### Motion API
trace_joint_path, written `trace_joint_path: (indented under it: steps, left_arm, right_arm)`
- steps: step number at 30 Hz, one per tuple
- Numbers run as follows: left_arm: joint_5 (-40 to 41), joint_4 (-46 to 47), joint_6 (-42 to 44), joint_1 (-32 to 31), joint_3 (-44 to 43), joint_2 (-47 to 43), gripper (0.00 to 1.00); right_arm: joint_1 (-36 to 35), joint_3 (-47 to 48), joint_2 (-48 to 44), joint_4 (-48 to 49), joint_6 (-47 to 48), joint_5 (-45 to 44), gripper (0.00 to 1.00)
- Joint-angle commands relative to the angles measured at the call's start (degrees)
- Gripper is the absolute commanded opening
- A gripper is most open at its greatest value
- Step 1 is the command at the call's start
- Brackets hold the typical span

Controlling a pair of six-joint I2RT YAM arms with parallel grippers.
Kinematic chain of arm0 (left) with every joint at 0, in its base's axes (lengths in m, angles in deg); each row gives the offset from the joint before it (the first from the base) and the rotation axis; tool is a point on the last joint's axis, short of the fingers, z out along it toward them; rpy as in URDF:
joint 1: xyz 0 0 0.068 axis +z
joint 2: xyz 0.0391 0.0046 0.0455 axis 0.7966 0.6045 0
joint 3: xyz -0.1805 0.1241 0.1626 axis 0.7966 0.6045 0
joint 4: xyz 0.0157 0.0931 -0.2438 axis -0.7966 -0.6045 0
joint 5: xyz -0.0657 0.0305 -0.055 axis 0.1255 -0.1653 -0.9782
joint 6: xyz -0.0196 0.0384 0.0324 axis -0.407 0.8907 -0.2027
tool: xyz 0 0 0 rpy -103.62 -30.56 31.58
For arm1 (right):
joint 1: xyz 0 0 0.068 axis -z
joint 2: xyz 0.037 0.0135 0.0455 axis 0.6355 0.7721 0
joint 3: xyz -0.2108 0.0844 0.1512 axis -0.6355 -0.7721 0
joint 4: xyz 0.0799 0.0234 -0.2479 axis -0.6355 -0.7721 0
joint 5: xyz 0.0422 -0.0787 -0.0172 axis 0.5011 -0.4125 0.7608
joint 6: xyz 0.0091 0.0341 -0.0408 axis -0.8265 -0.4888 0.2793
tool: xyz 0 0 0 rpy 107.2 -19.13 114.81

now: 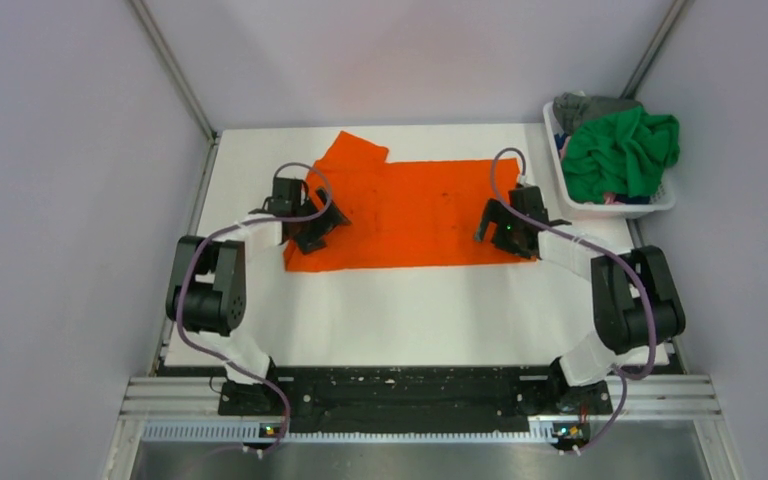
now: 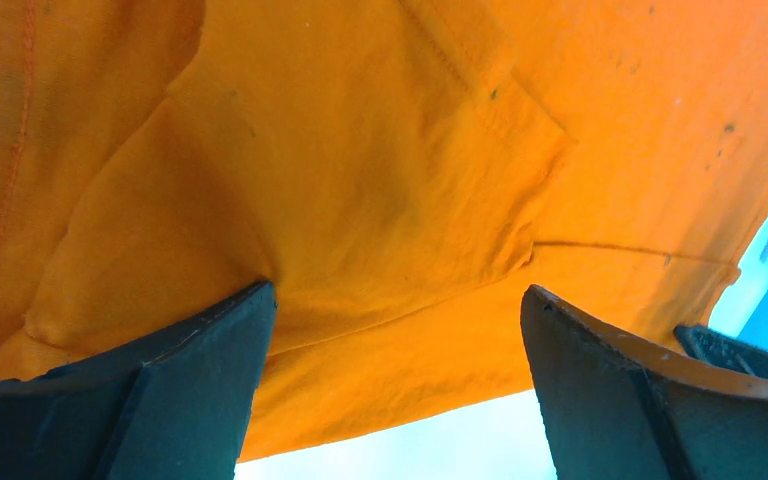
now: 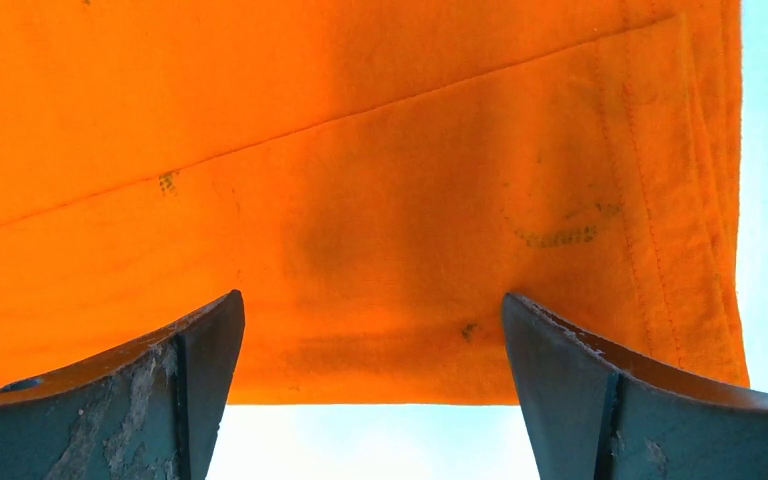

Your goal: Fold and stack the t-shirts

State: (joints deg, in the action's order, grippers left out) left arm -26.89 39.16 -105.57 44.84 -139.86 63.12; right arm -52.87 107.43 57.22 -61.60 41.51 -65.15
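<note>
Orange t-shirt (image 1: 410,215) flat, long axis left-right

The top view looks steeply down from behind the table (image 1: 410,310), its near edge at frame bottom. Both wrist views face the orange t-shirt (image 1: 420,215) closely; it fills the top view's centre.

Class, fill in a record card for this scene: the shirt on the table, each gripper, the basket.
Shirt on table: orange t-shirt, lying flat, one sleeve sticking out far left
Left gripper: open, over the shirt's left end, holding nothing
Right gripper: open, over the shirt's right end, holding nothing
Basket: white, far right, holding crumpled green t-shirt and grey t-shirt
</note>
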Motion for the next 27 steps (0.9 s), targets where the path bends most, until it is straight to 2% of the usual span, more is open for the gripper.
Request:
trace_joint_path:
  steps: [1,7,9,13,17,22,27]
  left_arm:
    - [2.0,-4.0,0.6,0.0,12.1,-6.0,0.99]
    - [2.7,-6.1,-1.5,-0.2,26.8,-22.1,0.99]
    - [5.8,-10.3,-1.6,-0.2,29.3,-27.9,0.99]
    - [5.9,-17.7,-1.4,-0.3,32.5,-36.8,0.99]
    - [-0.2,-16.2,-3.5,-0.4,38.1,-42.8,0.99]
    - [0.8,-20.5,-6.9,-0.5,40.6,-50.7,0.99]
    - [4.9,-32.5,-7.6,-0.4,37.4,-61.3,0.99]
  right_arm:
    - [-0.9,-7.0,-4.1,-3.1,-1.0,-0.4,0.99]
    - [-4.1,-15.8,-16.0,-12.3,-6.4,-1.0,0.99]
    - [-5.5,-18.6,-22.2,-16.4,-9.3,-1.0,0.98]
    - [-8.7,-22.8,-32.1,-23.7,-15.4,0.2,0.98]
    - [-11.8,-26.6,-38.9,-27.8,-20.7,1.1,0.98]
    - [-16.4,-28.5,-41.3,-32.9,-24.5,0.8,0.98]
    - [-18.3,-27.3,-43.3,-34.1,-23.9,-0.2,0.99]
